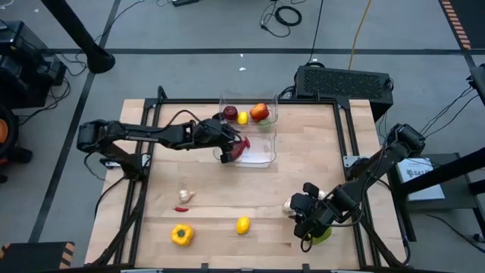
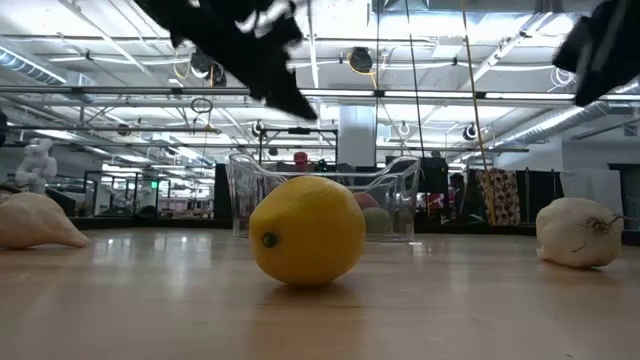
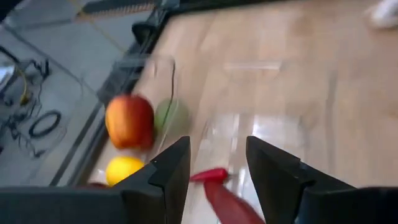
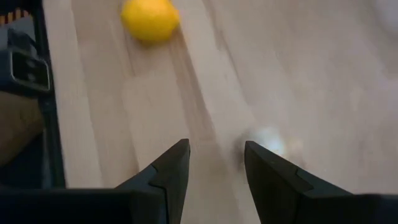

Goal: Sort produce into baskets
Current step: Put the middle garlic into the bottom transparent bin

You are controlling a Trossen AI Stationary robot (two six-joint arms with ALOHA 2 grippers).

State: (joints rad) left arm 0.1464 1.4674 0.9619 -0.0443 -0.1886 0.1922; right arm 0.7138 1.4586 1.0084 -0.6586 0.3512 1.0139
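Note:
Two clear baskets stand at the table's far middle. The far basket (image 1: 248, 100) holds a red apple (image 1: 259, 112), a lemon (image 1: 242, 117), a dark red piece and a green one. The near basket (image 1: 261, 152) holds red chillies (image 3: 224, 199). My left gripper (image 1: 229, 149) is open above the near basket, and the chillies lie below its gap (image 3: 217, 146). My right gripper (image 1: 301, 216) is open at the near right, well above the table, next to a white garlic bulb (image 1: 292, 205). That bulb shows blurred just beyond its fingers in the right wrist view (image 4: 267, 140).
Loose on the near table lie a lemon (image 1: 242, 224), a yellow pepper (image 1: 181, 235), a garlic bulb (image 1: 186, 196) and a small red chilli (image 1: 182, 208). A green pepper (image 1: 323, 235) lies under my right arm. A black box (image 1: 345, 82) stands beyond the far right corner.

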